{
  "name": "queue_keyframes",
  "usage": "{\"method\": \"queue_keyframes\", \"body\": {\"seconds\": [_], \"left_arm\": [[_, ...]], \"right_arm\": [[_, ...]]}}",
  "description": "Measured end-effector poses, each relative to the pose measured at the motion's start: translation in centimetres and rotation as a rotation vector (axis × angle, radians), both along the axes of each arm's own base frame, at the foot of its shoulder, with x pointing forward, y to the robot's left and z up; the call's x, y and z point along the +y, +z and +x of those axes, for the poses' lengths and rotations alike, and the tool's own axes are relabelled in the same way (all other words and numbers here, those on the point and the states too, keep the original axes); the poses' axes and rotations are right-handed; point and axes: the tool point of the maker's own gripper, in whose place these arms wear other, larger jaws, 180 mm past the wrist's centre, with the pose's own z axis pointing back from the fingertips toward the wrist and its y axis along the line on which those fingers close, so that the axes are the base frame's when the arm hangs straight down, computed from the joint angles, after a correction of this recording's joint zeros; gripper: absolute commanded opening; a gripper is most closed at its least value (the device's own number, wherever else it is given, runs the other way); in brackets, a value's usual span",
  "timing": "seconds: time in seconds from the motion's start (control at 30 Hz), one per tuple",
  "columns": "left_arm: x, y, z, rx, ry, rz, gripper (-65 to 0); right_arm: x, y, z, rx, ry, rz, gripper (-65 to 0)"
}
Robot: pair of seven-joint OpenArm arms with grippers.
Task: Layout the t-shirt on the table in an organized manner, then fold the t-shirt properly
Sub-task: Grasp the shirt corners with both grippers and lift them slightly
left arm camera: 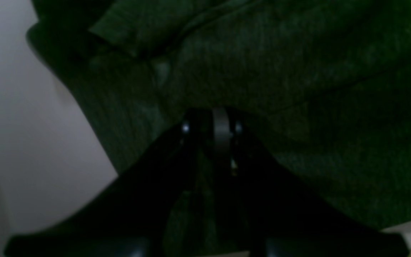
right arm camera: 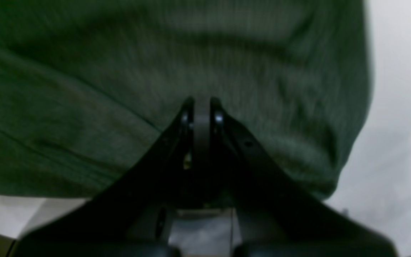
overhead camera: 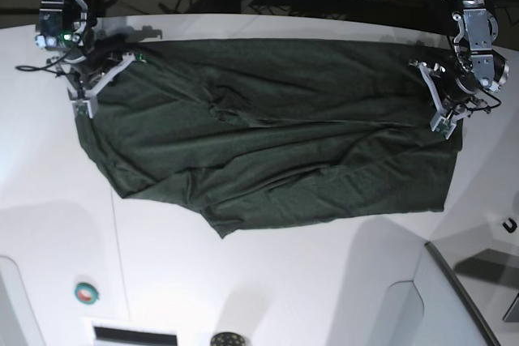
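Stretching between both arms, the dark forest-green knit t-shirt (overhead camera: 268,135) lies crosswise on the white table (overhead camera: 268,281), left gripper (overhead camera: 444,119) and right gripper (overhead camera: 87,96) each clamped on an opposite end.

One t-shirt (overhead camera: 276,143), one table (overhead camera: 243,281), two arms

The t-shirt (overhead camera: 276,135) lies wrinkled across the table (overhead camera: 243,281), a claw at each end.
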Motion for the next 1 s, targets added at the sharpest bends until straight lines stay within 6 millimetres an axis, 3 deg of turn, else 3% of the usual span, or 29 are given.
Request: {"method": "queue_keyframes", "body": {"seconds": [0.13, 0.43, 0.53, 0.6, 0.77, 1.0], "left_arm": [[0.2, 0.7, 0.5, -0.009, -0.011, 0.022, -57.8], [2.0, 4.6, 1.9, -0.040, -0.036, 0.140, -57.9], [0.9, 6.8, 2.8, -0.110, -0.073, 0.159, -57.9], [-0.6, 7.4, 2.4, -0.137, -0.082, 0.129, -57.9], [-2.8, 3.6, -2.5, -0.019, -0.064, 0.054, -58.1], [-2.2, -0.4, -5.7, 0.052, -0.021, -0.027, -58.1]], "right_arm": [[-0.1, 0.0, 0.1, 0.005, 0.001, -0.002, -64.4], [-0.1, 0.0, 0.0, 0.005, 0.001, -0.002, -64.4], [0.0, 0.3, 0.1, 0.004, 0.006, -0.007, -64.4], [0.1, 1.0, 0.3, -0.014, 0.011, -0.008, -64.4], [0.1, 1.8, 0.8, -0.041, 0.016, -0.013, -64.4], [0.1, 1.6, 0.5, -0.034, 0.016, -0.012, -64.4]]}}
